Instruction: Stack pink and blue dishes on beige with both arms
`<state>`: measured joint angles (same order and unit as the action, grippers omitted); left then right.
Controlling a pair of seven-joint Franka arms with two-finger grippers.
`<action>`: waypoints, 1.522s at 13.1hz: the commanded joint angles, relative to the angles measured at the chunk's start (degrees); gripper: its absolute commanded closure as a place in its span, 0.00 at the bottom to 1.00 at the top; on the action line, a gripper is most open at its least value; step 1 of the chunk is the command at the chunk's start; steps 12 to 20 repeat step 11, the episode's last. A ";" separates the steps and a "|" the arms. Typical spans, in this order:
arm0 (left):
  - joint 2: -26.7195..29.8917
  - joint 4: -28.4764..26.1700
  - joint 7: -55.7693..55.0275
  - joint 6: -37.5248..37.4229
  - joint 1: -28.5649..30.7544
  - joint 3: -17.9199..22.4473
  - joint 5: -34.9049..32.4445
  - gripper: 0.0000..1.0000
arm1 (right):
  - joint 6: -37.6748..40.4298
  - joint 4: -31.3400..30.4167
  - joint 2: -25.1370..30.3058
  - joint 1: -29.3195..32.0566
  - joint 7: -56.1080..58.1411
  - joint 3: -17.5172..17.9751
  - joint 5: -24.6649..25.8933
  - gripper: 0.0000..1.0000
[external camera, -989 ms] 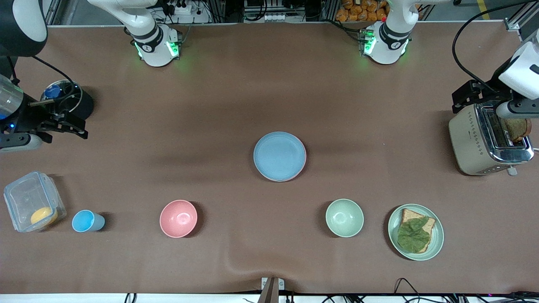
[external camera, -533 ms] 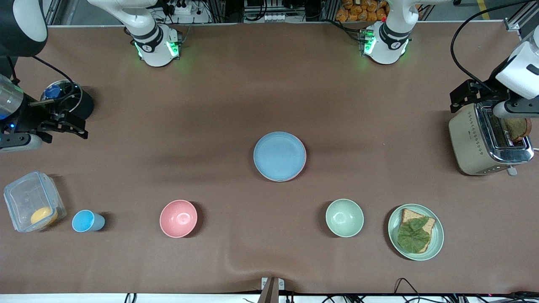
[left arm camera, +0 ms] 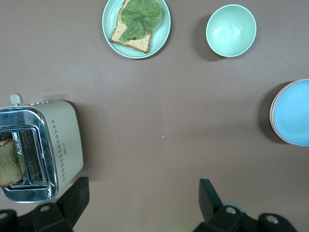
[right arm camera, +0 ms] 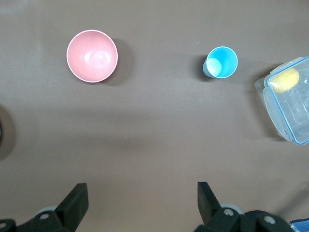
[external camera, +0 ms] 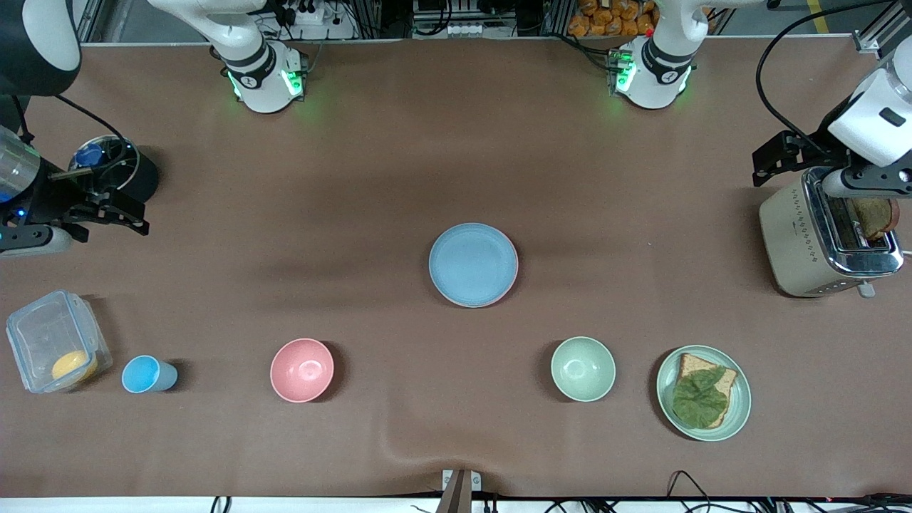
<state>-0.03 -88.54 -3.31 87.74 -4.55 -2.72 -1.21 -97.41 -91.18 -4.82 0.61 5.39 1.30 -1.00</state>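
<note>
You see the blue plate (external camera: 473,263) lying flat on top of a stack in the middle of the table. Under it a thin pink edge (external camera: 479,304) shows. In the left wrist view a pale rim (left arm camera: 273,116) appears below the blue one.

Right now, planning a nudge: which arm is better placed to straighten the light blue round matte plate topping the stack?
Left, probably. The open left gripper hangs by the cream metal toaster, its wrist view catching the blue plate; the open right gripper, at its table end, sees none.
</note>
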 commanded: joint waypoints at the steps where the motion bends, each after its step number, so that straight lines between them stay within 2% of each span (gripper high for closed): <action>1: 0.12 0.65 0.94 -1.78 -0.37 0.61 0.95 0.00 | 0.29 -0.66 1.22 0.79 -0.47 0.90 1.00 0.00; 20: 0.56 0.65 0.41 -2.66 -0.19 0.69 1.12 0.00 | 0.21 -0.66 1.31 0.44 -0.38 0.90 1.09 0.00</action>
